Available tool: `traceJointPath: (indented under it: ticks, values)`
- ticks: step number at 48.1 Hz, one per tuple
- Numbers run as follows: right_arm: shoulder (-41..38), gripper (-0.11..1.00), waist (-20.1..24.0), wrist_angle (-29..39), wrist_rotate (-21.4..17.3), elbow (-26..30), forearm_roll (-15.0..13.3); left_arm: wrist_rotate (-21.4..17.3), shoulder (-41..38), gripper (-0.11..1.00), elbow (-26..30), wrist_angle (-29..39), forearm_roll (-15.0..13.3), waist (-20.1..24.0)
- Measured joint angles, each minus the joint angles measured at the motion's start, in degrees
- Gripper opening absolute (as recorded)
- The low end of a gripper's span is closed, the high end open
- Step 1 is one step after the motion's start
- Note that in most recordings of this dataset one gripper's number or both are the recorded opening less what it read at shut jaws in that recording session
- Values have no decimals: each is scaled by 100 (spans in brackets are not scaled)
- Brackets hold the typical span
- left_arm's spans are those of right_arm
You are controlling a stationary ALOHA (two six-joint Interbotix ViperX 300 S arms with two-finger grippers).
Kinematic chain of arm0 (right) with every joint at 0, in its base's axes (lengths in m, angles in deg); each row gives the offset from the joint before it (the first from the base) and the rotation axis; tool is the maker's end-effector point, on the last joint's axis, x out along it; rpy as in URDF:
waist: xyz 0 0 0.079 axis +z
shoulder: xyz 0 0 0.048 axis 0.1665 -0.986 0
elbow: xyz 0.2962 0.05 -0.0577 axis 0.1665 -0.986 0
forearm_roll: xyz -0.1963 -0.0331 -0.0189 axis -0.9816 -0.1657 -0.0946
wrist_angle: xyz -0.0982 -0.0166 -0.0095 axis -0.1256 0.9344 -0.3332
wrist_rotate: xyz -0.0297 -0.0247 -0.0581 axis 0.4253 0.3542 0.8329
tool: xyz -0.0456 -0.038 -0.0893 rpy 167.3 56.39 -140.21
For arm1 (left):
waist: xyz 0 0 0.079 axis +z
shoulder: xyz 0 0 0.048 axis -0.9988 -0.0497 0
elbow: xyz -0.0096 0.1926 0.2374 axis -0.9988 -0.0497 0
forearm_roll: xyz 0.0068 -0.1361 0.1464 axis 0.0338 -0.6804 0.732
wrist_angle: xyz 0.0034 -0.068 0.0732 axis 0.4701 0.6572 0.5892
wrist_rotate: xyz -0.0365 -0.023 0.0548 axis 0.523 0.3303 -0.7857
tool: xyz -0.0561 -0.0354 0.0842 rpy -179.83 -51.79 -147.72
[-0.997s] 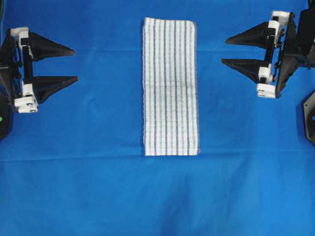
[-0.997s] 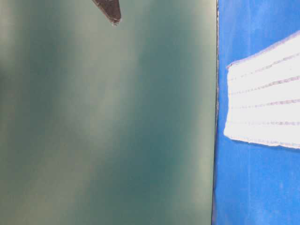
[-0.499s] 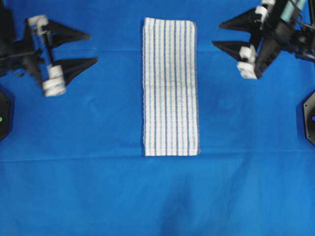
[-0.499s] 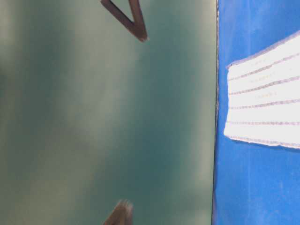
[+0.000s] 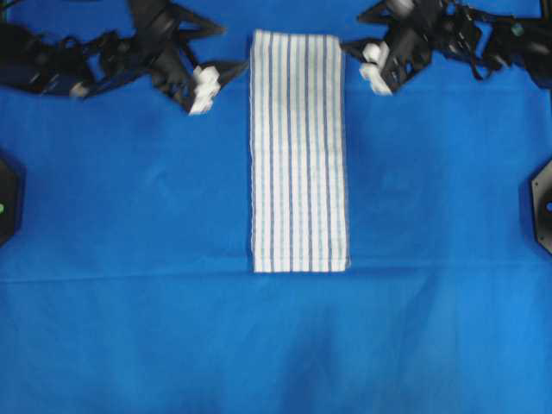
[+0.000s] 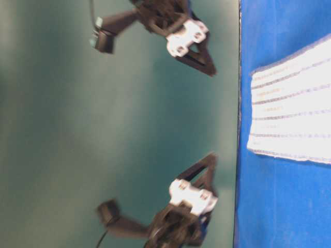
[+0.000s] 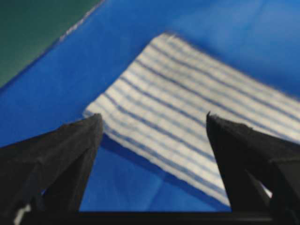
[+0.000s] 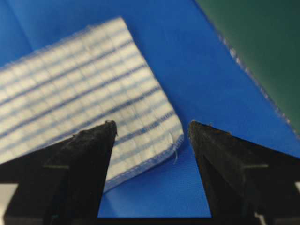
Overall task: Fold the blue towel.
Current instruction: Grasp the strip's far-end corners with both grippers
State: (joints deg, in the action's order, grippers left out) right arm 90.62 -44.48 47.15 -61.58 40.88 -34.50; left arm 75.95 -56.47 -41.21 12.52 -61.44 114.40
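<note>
Blue cloth (image 5: pixel 129 259), plain and solid in colour, covers the desk from edge to edge in the overhead view, with faint creases running across it. No brand, label or writing can be read anywhere in the pictures.

On that cloth lies the blue towel (image 5: pixel 299 152), a long rectangular strip set lengthwise near the middle, its far short end close to the top edge of the overhead view. It is white woven fabric with thin dark-blue and lighter blue stripes along its length; the right wrist view shows fine cross lines that make a faint check, and a stitched hem with a loose thread at the corner. It lies flat and smooth.

Black with white parts, the left pincer (image 5: pixel 226 52) sits just beside the towel's far left corner, its jaws spread wide, holding nothing. The right pincer (image 5: pixel 354 31) sits just beside the far right corner, likewise spread apart and empty. Both look motion-blurred.
</note>
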Motion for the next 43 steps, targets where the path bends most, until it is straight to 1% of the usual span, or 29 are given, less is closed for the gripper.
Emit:
traceJointPath:
  ticks: [7, 16, 27, 34, 37, 39, 40, 43]
  values:
    - [-431, 65, -123, -105, 9, 193, 0, 0, -694, 85, 439, 0, 0, 70]
    - [-984, 65, -255, -202, 9, 369, -9, 0, -1336, 85, 853, 0, 0, 237]
    - [-1573, 65, -360, -360, 9, 545, -18, 0, -1714, 85, 1125, 0, 0, 352]
    - [-1688, 65, -387, -387, 9, 642, -9, -9, -1863, 83, 1274, 0, 0, 352]
    - [-1705, 64, -387, -396, 9, 668, -18, 0, -1907, 79, 1336, 0, -9, 360]
    - [-1714, 61, -378, -396, 18, 668, -9, 9, -1942, 72, 1362, 0, -9, 369]
    - [-1723, 58, -378, -396, 9, 677, -18, 0, -1951, 68, 1380, 0, -9, 369]
    - [-1740, 42, -378, -387, 18, 686, -26, 9, -1951, 53, 1406, 9, -9, 396]
